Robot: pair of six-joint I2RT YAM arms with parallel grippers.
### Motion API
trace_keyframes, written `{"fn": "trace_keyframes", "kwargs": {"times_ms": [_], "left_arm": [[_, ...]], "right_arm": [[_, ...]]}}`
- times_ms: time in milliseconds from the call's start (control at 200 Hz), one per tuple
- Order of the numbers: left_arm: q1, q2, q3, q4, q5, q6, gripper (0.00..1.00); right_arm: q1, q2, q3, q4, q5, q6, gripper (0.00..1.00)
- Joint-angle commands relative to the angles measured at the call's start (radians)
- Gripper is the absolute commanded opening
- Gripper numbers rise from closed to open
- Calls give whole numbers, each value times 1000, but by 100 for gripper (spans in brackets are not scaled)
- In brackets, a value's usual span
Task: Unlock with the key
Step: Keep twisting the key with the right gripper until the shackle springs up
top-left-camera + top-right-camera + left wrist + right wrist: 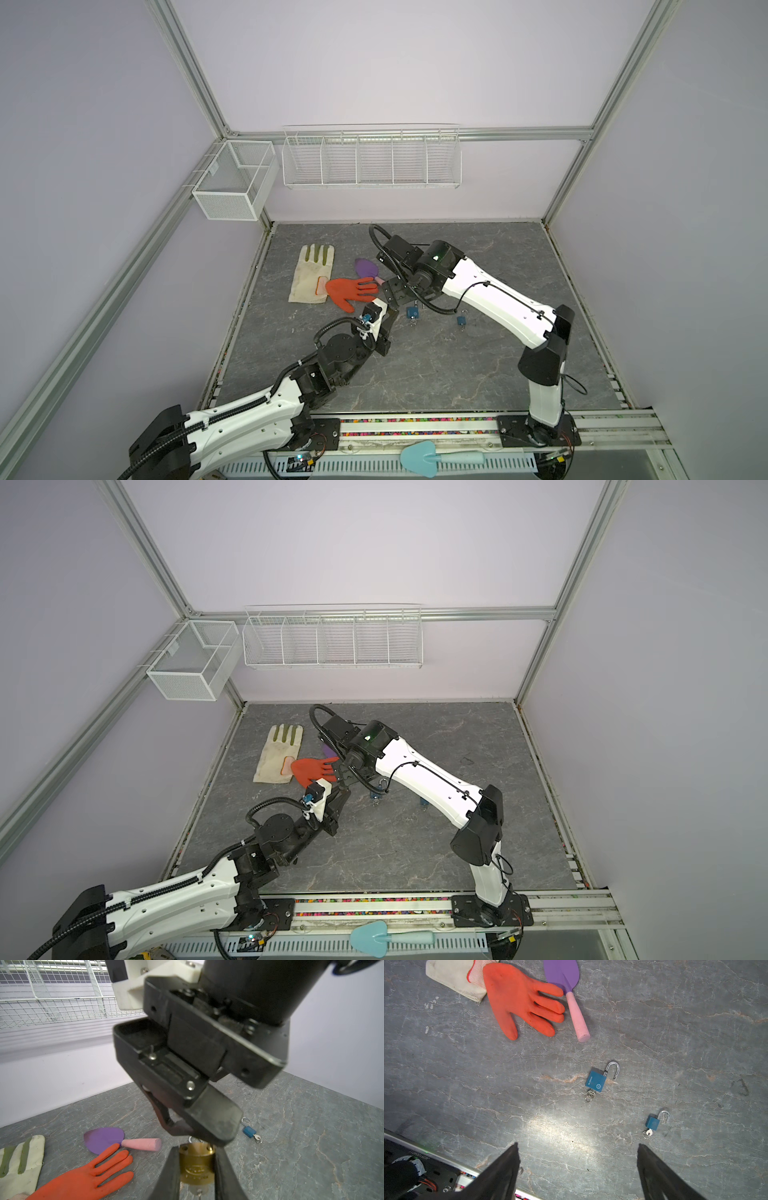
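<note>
Both blue locks (412, 311) (461, 320) lie open, three o'clock from my left gripper (196, 1153), which is clamped on the brass lock (196, 1167); right gripper (577, 1145) spread wide, empty. Brass one seemingly left

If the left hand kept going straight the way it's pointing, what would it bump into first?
Probably the right hand: one of its fingers hangs just beyond the brass padlock that the left hand grips, though depth is hard to judge.

2 top views: high at near edge, angled down, covering the whole table (478, 365). Left wrist: low, facing far wall (52, 1076). Right wrist: facing straight down. Both wrist views share orange glove (517, 997).
</note>
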Motion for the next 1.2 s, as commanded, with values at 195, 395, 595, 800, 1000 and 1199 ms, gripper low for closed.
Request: {"fn": "trace_keyframes", "kwargs": {"times_ms": [195, 395, 595, 800, 1000, 1199], "left_arm": [[-1, -1, 8, 42, 24, 32, 0], [-1, -8, 2, 41, 17, 32, 0], [0, -5, -1, 40, 17, 29, 0], [-1, -16, 2, 42, 8, 22, 0], [-1, 0, 2, 47, -6, 21, 0], [-1, 17, 11, 52, -9, 16, 0]], "right_arm": [[-8, -30, 23, -24, 16, -53, 91], [-21, -60, -11, -17, 22, -51, 92], [-22, -77, -26, -15, 21, -62, 93], [-22, -104, -73, -1, -15, -72, 93], [-25, -166, -128, 36, -27, -72, 93], [-24, -197, -154, 41, -12, -71, 93]]}}
